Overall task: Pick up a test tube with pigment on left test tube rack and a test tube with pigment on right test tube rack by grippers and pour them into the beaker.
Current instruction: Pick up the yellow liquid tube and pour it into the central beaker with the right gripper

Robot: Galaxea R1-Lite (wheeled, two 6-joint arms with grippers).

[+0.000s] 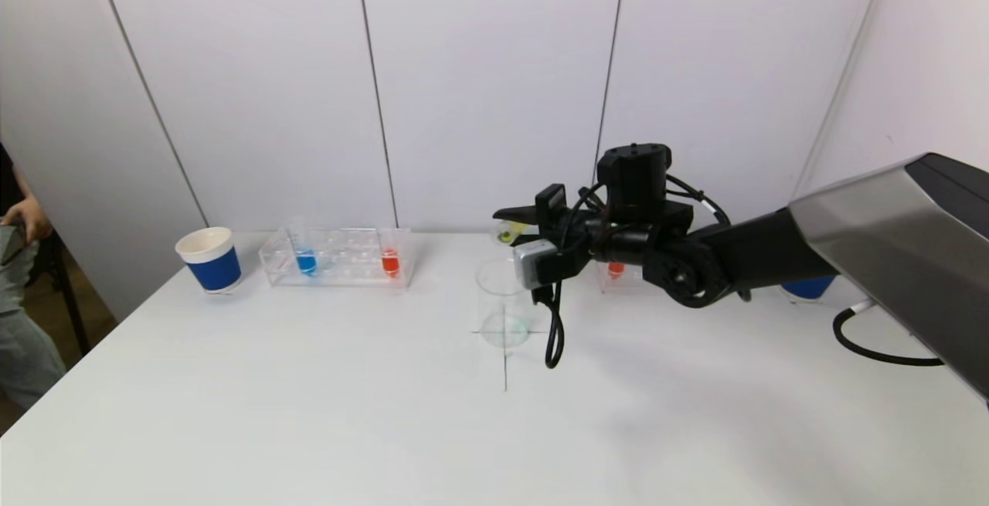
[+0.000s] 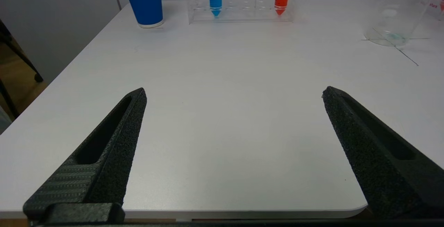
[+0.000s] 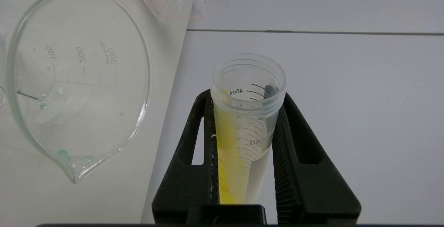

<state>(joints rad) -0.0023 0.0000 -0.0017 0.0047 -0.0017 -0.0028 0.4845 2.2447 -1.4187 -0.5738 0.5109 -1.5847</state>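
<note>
The white surface carries everything. From the head view, the right arm reaches in from the right, and its pincer hangs above and just behind the beaker, which stands near the middle on a drawn cross. The left rack sits far left at the back, a blue tube and a red tube upright in it, with a blue cup just beside it on the outer side. The right rack is mostly hidden behind the arm here; only a red spot of it shows.

The right wrist view gives what the head view cannot: the right pincer is clenched on a tube lying tilted, open mouth toward the camera's far side, yellow pigment pooled along one wall. The beaker lies beside and below it, graduations readable, green droplets on its floor (the tube's mouth is not over the rim in this view).

The left wrist view alone shows the left pincer: released, fingers spread wide, high over the near edge of the surface, well apart from the left rack and the beaker.
</note>
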